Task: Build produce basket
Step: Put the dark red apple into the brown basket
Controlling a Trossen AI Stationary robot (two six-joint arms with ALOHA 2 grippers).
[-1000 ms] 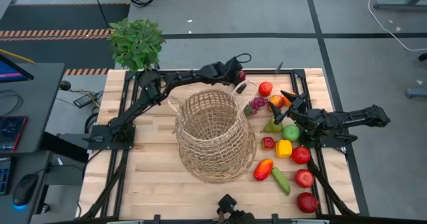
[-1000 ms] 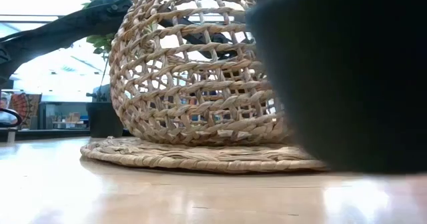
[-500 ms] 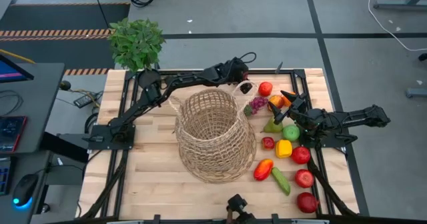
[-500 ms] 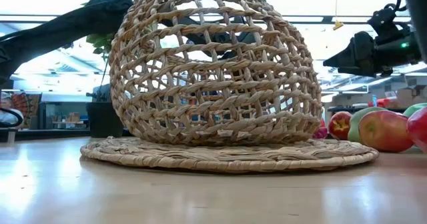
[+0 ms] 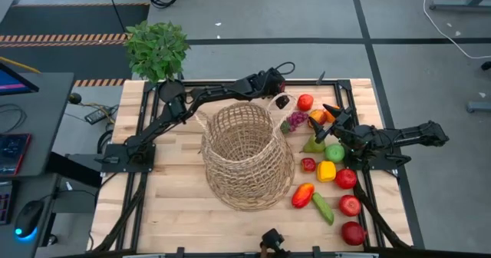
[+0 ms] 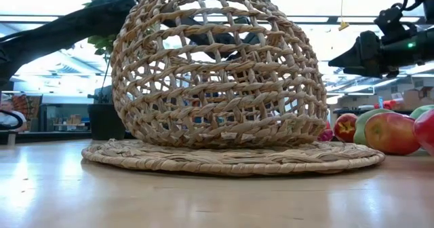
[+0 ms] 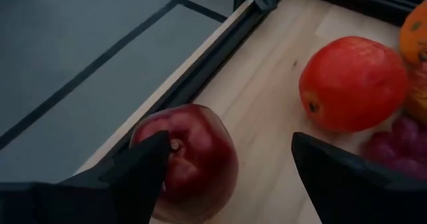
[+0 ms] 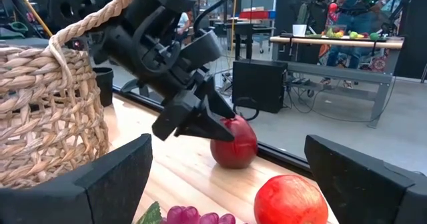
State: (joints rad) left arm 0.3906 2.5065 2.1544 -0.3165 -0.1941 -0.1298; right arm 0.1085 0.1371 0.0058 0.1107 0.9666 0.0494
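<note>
Red apple at the table's far edge sits partly behind one of the left gripper's spread fingers; it should close squarely before lifting toward the basket.

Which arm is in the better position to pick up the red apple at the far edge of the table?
Left, probably. The left gripper is open right at the red apple, while the right gripper waits farther away, over the other produce.

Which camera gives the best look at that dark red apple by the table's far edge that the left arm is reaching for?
The left wrist view: the red apple sits close up, partly behind one of the left gripper's open fingers. The right wrist view shows the apple farther off, partly behind those fingers. From the high view the arm hides nearly all of it; in the low view the basket blocks it.
</note>
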